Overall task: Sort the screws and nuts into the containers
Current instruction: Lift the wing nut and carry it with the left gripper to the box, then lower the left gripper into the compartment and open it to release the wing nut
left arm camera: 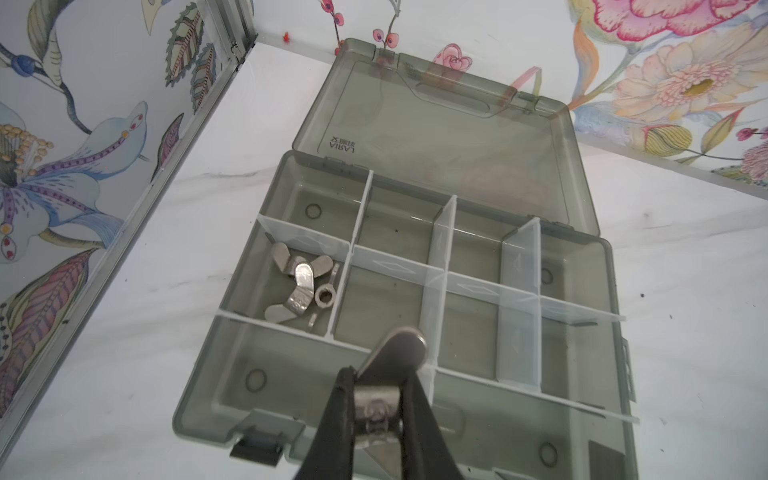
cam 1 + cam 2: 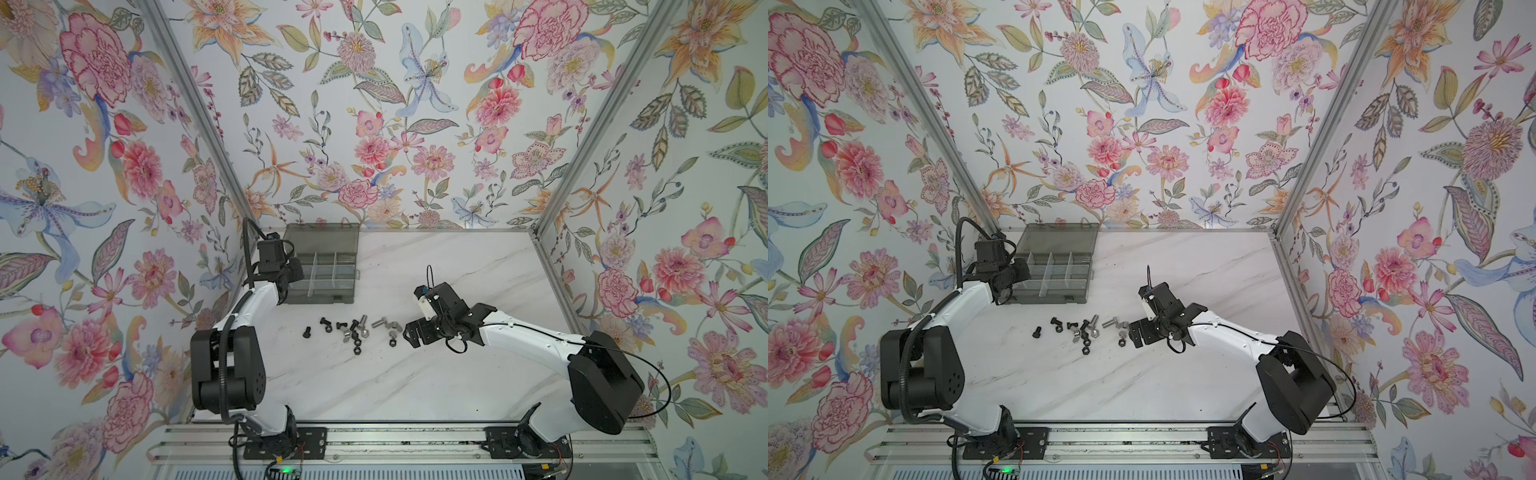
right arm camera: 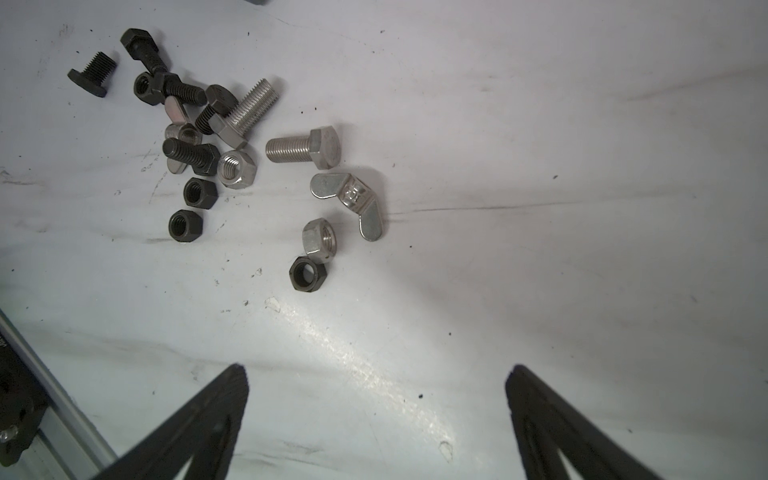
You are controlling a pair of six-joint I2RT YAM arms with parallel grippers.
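Room and obstacles
Bench (image 2: 457, 374) open at right; screws (image 2: 379, 322), nuts (image 2: 356, 350) litter centre; organiser box (image 2: 320, 298), lid (image 2: 322, 239) open, blocks far left.

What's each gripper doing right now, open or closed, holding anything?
Left gripper: closed on a silver wing nut, over the organiser box.
Right gripper: open, holding nothing.

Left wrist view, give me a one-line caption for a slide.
Left gripper shut on a silver wing nut above the open organiser box, where other wing nuts already lie in one cell.
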